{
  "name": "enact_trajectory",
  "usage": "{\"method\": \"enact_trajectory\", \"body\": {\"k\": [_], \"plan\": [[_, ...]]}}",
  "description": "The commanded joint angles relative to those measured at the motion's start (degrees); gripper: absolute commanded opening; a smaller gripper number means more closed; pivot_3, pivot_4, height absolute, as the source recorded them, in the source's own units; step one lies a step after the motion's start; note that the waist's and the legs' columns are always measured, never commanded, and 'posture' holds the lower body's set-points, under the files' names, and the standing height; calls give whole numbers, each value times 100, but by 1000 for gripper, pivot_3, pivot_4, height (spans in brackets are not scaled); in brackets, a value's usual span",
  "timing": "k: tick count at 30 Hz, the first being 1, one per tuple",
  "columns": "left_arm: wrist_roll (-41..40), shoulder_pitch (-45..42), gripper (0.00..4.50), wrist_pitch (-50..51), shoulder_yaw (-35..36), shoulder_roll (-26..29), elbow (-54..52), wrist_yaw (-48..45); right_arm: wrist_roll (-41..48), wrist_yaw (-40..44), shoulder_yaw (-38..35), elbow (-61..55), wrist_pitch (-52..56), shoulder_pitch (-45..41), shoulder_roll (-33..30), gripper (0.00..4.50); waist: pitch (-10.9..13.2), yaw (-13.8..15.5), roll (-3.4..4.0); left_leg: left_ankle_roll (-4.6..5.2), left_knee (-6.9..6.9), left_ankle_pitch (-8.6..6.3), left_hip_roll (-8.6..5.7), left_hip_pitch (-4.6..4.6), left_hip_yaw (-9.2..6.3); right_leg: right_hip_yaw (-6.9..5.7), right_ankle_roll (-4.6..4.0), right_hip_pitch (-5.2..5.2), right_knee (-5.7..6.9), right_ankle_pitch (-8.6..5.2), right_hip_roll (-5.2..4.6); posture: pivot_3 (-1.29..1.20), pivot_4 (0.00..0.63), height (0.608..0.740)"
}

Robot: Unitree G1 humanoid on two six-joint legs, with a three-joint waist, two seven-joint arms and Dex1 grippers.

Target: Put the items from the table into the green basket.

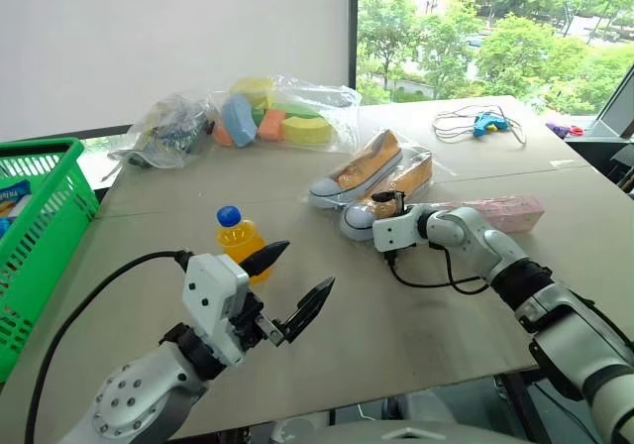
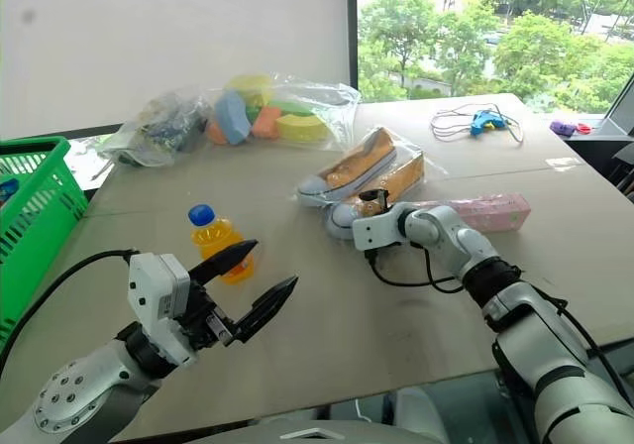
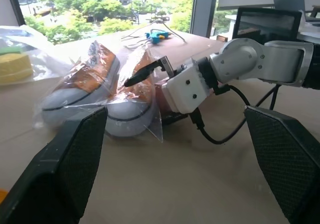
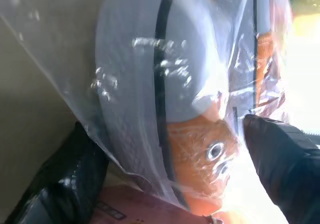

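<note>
Wrapped orange sneakers (image 1: 371,176) lying on the table (image 1: 416,335) right at the tip of the right gripper (image 1: 391,206), toe of the nearer shoe sitting between its two spread black fingers (image 4: 280,159), plastic wrap pressed up close to both pads. Long pink box (image 1: 500,211) lying flat just behind and beside that gripper's wrist, touching the sneaker pack. Small orange-drink bottle (image 1: 239,241) standing upright, blue cap on, just beyond the upper fingertip of the left gripper (image 1: 297,283); that gripper held above the table, jaws spread wide and holding nothing. Clear bags of foam shapes (image 1: 272,117) and dark bits (image 1: 168,132) well beyond both grippers, near the far edge. Green basket (image 1: 45,221) out to the left of the left gripper, holding a blue-and-white packet, partly visible behind the lattice wall. Blue tool with coiled cord (image 1: 480,124) far off past the right gripper.
</note>
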Motion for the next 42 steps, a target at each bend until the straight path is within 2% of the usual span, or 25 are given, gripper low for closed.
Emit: {"method": "enact_trajectory", "body": {"k": [1,2,5,6,9,12,16,20,22,26,32,37,40,42], "plan": [[216,-14,4500,-47,-78,-141,-212,-16,-147,-138,45,461,-5,-83,-6,2815,-3,5,-4,0,0,0,2,0,-2,-1,0,0,0,0,0,269,0,740],[254,-19,4500,-1,-120,-175,-282,18,-140,-170,44,470,-76,-102,13,2332,-5,7,-10,0,0,0,3,-1,-6,-3,0,2,0,0,1,269,0,740],[349,-69,4500,45,-288,-223,-389,132,-101,-241,3,480,-304,-161,58,1315,-7,8,-13,0,0,0,6,-2,-8,-2,0,2,0,0,0,269,0,740],[373,-99,4500,31,-364,-216,-399,181,-76,-253,-24,453,-358,-173,64,1077,-7,8,-13,0,0,0,6,-3,-8,-1,0,2,0,0,-1,271,0,740],[348,-198,4500,-87,-544,-126,-404,358,323,-277,-405,62,-485,-296,85,905,-7,7,-12,0,0,0,6,-3,-7,0,0,2,0,0,-2,268,0,740],[265,-274,4500,-112,-551,-50,-404,480,991,-199,-919,-131,-460,-446,218,825,18,2,4,1,-5,0,7,-14,-8,1,0,-33,2,1,3,265,0,740],[28,-305,4500,-83,-345,78,-404,543,1866,127,-1492,-413,-369,-814,374,793,32,16,15,1,-8,0,0,-102,-11,0,7,-123,24,22,19,256,0,740],[-161,-359,4500,-23,-207,154,-404,559,2254,21,-1952,-176,-219,-1564,389,778,35,35,20,-1,-7,1,0,-204,-15,-4,-14,-234,34,36,3,250,0,740],[-205,-439,4500,12,-232,173,-404,599,2205,-78,-2003,133,-366,-1901,294,774,37,47,24,-4,-6,3,-1,-233,-11,-1,-16,-267,39,39,-1,251,0,740],[-258,-539,4500,69,-235,181,-404,652,1969,-486,-2053,938,-616,-2572,-77,703,37,69,24,-3,-13,1,-8,-235,-3,-7,-16,-266,31,38,-5,255,0,740],[-203,-603,4500,85,-348,145,-404,713,1181,-1281,-1749,2165,-814,-3197,-1188,685,39,249,25,-3,-3,2,-20,-262,-8,-17,-15,-264,-1,39,-9,260,0,740],[-110,-806,4500,208,-523,41,-404,834,795,-1249,-1612,2785,-303,-2833,-2062,668,38,288,29,-19,-2,11,-23,-279,-9,-18,-11,-267,-22,43,-13,251,0,740],[-131,-834,4500,273,-469,-9,-403,804,782,-1097,-1583,3000,-117,-2589,-2128,665,36,252,34,-15,-3,9,-18,-286,-4,-14,-11,-268,-25,43,-18,237,0,740],[-207,-894,4500,304,-379,-15,-336,656,643,-936,-1390,3408,211,-2267,-1959,658,31,159,45,-14,-8,8,-14,-297,12,2,-12,-268,-24,44,-20,224,0,740]]}}
